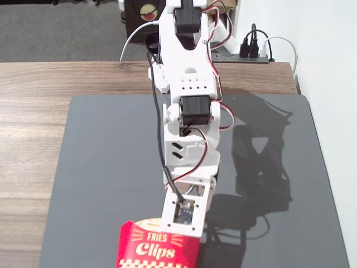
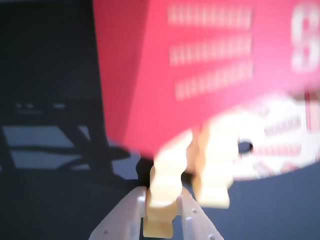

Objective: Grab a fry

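In the wrist view the red "Fries Clips" carton [image 2: 200,70] fills the upper part, blurred and very close. Pale yellow notched fries stick out of its mouth. One fry [image 2: 162,185] runs down between my two white fingers [image 2: 125,220]; the fingers press on both its sides. A second fry [image 2: 214,170] hangs free just right of it. My gripper [image 2: 161,215] is shut on the first fry. In the fixed view the carton [image 1: 157,245] lies at the mat's near edge, and the arm's wrist [image 1: 184,209] hides the gripper and the fries.
The carton lies on a dark grey mat [image 1: 100,167] on a wooden table [image 1: 33,111]. A power strip with cables [image 1: 254,53] lies at the back right, beside a white wall. The arm's shadow falls to the right on the mat.
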Tool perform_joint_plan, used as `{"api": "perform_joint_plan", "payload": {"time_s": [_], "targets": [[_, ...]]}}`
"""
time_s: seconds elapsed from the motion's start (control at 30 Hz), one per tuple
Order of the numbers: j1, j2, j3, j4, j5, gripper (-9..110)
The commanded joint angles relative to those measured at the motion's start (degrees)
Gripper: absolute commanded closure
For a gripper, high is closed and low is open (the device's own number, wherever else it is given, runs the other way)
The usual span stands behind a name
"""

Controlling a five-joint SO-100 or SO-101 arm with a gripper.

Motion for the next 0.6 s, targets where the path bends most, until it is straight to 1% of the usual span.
{"api": "perform_joint_plan", "payload": {"time_s": [0.0,0.43,0.57], "targets": [[0.62,7.56,4.31,0.09,-1.49,101],[4.92,29.71,27.60,0.44,-10.37,101],[6.15,36.21,33.93,0.53,-11.60,101]]}}
